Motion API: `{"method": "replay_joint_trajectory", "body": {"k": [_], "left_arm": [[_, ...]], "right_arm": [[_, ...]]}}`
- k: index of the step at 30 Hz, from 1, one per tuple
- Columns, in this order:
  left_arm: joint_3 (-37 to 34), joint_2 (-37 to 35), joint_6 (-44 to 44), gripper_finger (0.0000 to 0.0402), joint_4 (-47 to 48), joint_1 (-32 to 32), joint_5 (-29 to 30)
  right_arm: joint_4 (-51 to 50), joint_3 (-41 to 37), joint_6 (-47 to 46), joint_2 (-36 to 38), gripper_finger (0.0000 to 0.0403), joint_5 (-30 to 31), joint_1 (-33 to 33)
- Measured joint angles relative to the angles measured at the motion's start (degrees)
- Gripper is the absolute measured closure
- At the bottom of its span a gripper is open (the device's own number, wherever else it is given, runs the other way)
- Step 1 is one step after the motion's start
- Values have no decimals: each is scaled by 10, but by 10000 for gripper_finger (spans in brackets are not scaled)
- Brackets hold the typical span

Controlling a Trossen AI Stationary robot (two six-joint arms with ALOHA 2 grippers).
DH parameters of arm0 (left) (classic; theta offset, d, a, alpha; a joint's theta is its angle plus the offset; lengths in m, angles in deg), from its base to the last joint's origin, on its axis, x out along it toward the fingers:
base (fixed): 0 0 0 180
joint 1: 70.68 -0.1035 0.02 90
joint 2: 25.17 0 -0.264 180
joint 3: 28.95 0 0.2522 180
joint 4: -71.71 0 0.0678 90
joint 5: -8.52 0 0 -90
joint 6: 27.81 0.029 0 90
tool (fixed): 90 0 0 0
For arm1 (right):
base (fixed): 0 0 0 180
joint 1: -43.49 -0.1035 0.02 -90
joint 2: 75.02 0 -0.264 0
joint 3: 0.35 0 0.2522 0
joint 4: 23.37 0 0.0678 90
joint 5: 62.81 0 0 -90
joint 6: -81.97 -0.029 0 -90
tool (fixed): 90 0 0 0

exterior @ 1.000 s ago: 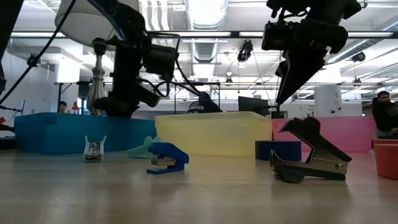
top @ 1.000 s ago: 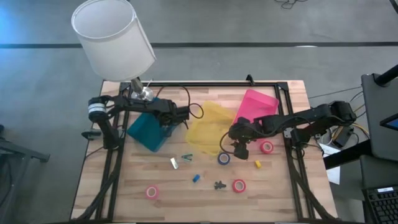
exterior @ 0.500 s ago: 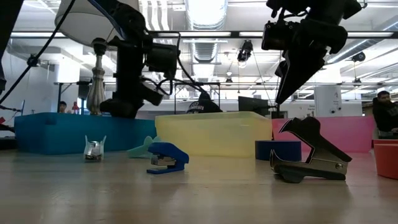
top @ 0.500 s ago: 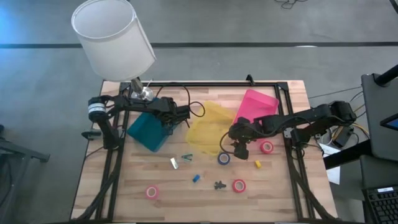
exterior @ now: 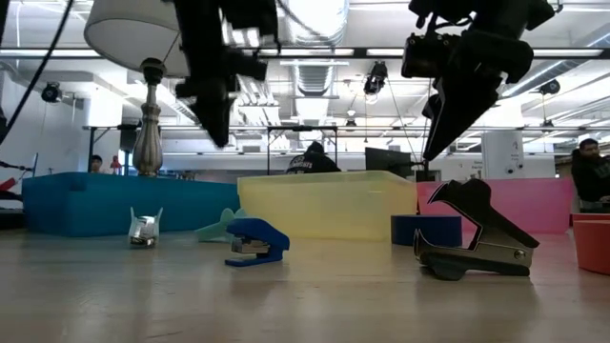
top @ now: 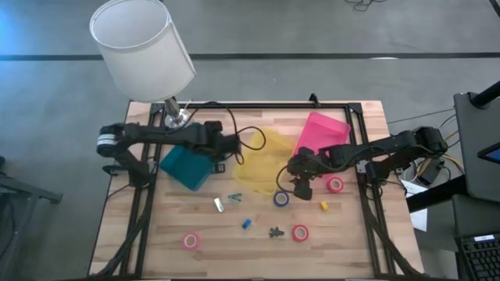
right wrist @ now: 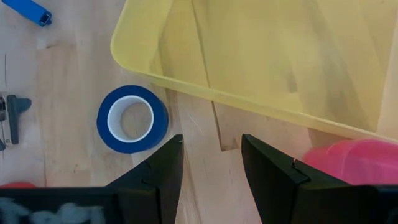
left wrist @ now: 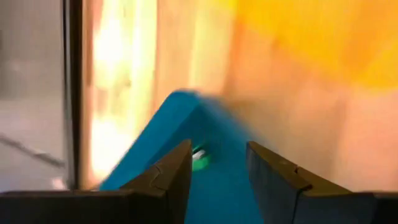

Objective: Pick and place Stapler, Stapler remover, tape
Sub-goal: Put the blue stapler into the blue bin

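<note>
A glossy blue tape roll (right wrist: 132, 119) — a flat ring — lies on the wooden table (top: 203, 250) beside the translucent yellow bin (right wrist: 280, 56), under the right gripper (right wrist: 211, 180), fingers spread and empty. Three bins line the back. The left gripper (left wrist: 217, 180), fingers parted, hangs over the teal bin (left wrist: 224, 186).

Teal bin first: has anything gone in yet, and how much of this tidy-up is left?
Done: one small green item lies in the teal plastic bin. In hand: nothing; the left pincer hangs open by that bin, the right pincer open near the blue tape ring. Left on the table: that ring, a red ring, pink rings right and left, the small blue stapler, the black staple remover.
</note>
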Motion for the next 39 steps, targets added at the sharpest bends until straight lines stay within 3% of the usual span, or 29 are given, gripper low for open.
{"method": "replay_joint_trajectory", "body": {"k": [7, 13, 21, 31, 39], "left_arm": [[-3, -13, -210, 251, -102, 98, -87], [-3, 21, -290, 259, -218, 202, -94], [-2, 96, -488, 262, -325, 289, -93], [4, 193, -577, 262, -332, 322, -90], [5, 214, -570, 262, -328, 328, -40]], "right_arm": [[1, -1, 11, 0, 243, -1, 0], [1, -2, 24, 0, 243, 0, 0], [2, -7, 32, 0, 243, 3, 0], [3, -38, 32, 0, 243, 4, 0], [4, -45, 32, 0, 243, 4, 0]]}}
